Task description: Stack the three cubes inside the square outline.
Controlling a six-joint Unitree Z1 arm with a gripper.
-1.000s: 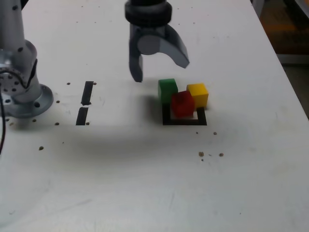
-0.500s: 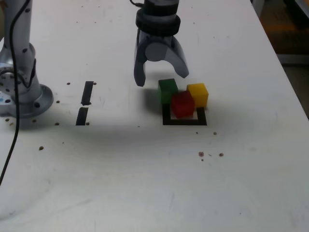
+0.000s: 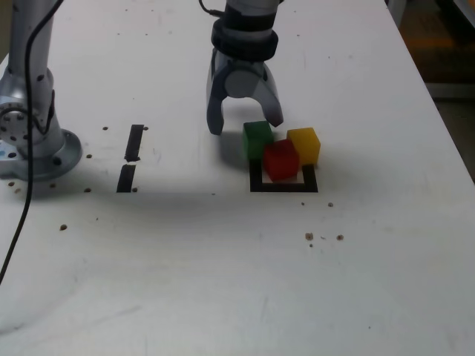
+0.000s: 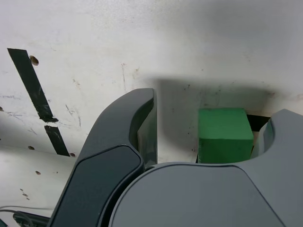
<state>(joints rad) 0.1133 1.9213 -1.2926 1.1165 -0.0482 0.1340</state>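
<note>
Stacking has not begun, as far as we can see: the green cube point(image 3: 257, 139), red cube point(image 3: 281, 159) and yellow cube point(image 3: 304, 145) all sit side by side on the counter point(image 3: 223, 252), none on top of another. We see them clustered at the far edge of the square outline point(image 3: 283, 184), the red one partly over it, and most of its white inside is hidden. Our hand point(image 3: 245, 126) is spread wide and holds nothing. In the wrist view the green cube point(image 4: 223, 135) sits between the two fingers, touching neither as far as we can tell.
</note>
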